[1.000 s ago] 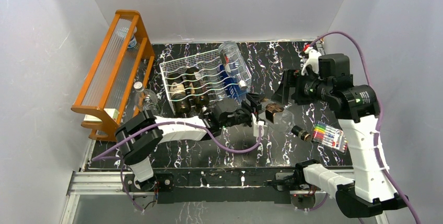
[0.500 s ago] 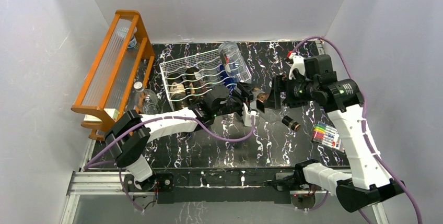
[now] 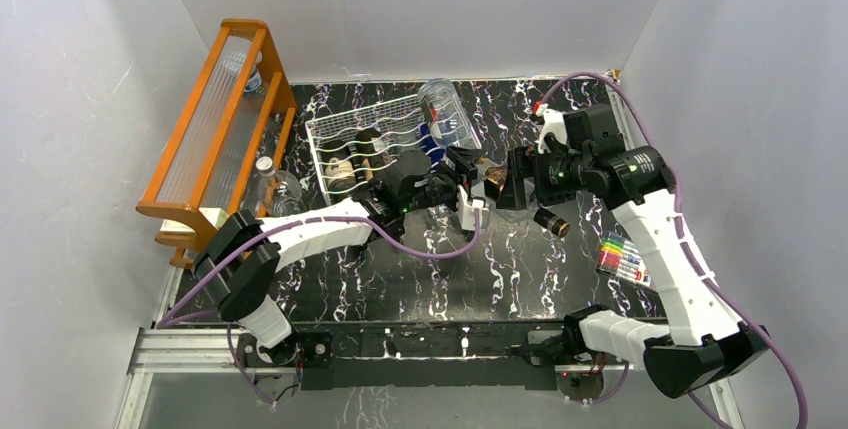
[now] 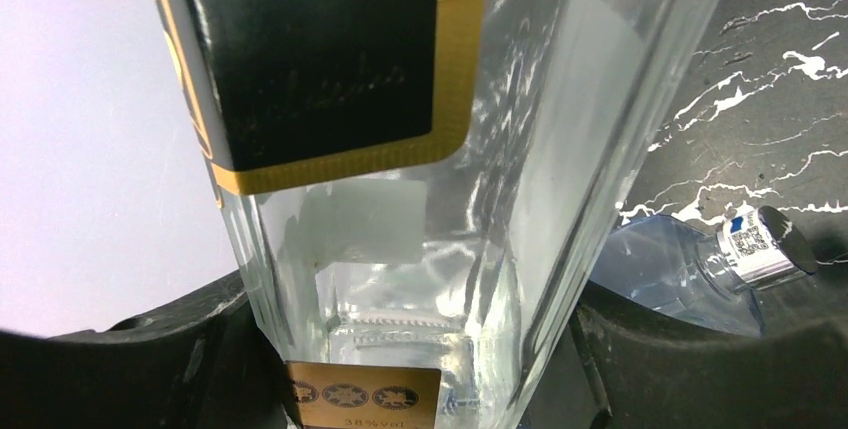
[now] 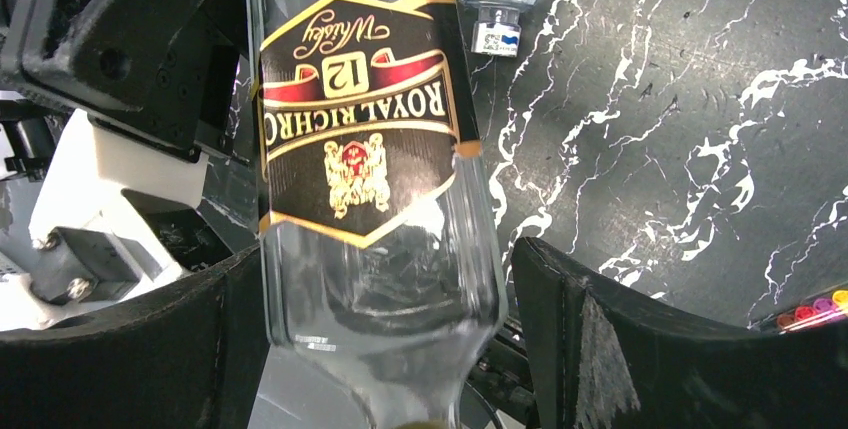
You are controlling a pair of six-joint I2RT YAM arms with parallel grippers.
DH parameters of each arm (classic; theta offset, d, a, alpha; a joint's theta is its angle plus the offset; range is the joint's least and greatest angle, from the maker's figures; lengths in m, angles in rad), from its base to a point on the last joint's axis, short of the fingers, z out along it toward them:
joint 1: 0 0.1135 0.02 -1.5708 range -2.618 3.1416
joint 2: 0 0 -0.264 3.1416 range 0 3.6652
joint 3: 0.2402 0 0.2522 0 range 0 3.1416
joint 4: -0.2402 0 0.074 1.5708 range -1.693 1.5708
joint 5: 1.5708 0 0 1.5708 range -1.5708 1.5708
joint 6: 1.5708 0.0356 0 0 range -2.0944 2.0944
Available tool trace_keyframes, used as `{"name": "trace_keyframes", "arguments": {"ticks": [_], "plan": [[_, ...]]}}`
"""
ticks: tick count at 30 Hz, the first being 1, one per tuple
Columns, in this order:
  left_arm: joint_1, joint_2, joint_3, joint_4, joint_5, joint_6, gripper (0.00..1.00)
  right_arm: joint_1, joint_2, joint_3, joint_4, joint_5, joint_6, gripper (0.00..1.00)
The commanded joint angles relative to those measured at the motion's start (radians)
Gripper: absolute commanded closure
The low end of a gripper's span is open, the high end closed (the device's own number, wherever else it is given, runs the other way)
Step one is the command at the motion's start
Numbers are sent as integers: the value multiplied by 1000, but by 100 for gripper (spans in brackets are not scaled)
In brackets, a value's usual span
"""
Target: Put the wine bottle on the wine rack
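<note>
The wine bottle (image 3: 492,181) is clear glass with a black and gold label (image 5: 360,139) and hangs above the table just right of the wine rack. My left gripper (image 3: 468,189) is shut on its body (image 4: 420,149), a finger pressed to each side. My right gripper (image 3: 515,187) stands open around the same bottle near its shoulder. A gap shows between its right finger (image 5: 600,339) and the glass. The capped neck (image 3: 552,221) points toward the near right. The silver-white wire wine rack (image 3: 335,129) holds two dark bottles (image 3: 350,164).
A clear bottle with a red and dark label (image 3: 450,121) lies on the rack's right side; its neck (image 4: 745,249) shows beyond the held bottle. An orange wooden shelf (image 3: 215,124) stands at the left with a clear bottle (image 3: 275,189) beside it. A pack of markers (image 3: 628,257) lies at the right.
My left gripper has carried the bottle up and left toward the rack. The right arm has swung left and brought its open jaws around the bottle.
</note>
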Motion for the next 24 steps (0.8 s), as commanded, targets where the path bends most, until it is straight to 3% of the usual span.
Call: {"name": "trace_keyframes", "arguments": {"ticks": [1, 5, 7, 12, 13, 15, 17, 18, 21, 24], "plan": [[1, -117, 98, 145, 67, -1, 100, 23, 12, -4, 71, -23, -11, 9], [2, -116, 107, 142, 76, 4, 100, 39, 24, -12, 102, -25, -4, 14], [2, -116, 112, 136, 73, 4, 100, 47, 33, -12, 110, -26, -1, 23], [2, -116, 110, 127, 53, -4, 100, 56, 22, -4, 130, -16, 15, 64], [2, -117, 105, 129, 44, -16, 96, 56, 16, -1, 130, -11, 17, 73], [3, -121, 91, 145, 27, -49, 76, 57, 5, 14, 129, 5, 21, 88], [3, -128, 79, 138, 17, -81, 42, 57, -5, 27, 129, 20, 26, 100], [3, -134, 73, 124, 13, -97, 26, 57, -10, 33, 130, 27, 29, 100], [3, -157, 56, 84, -7, -136, 4, 57, -30, 42, 147, 46, 43, 100], [2, -181, 37, 47, -34, -173, 2, 57, -43, 44, 174, 58, 55, 100]]}}
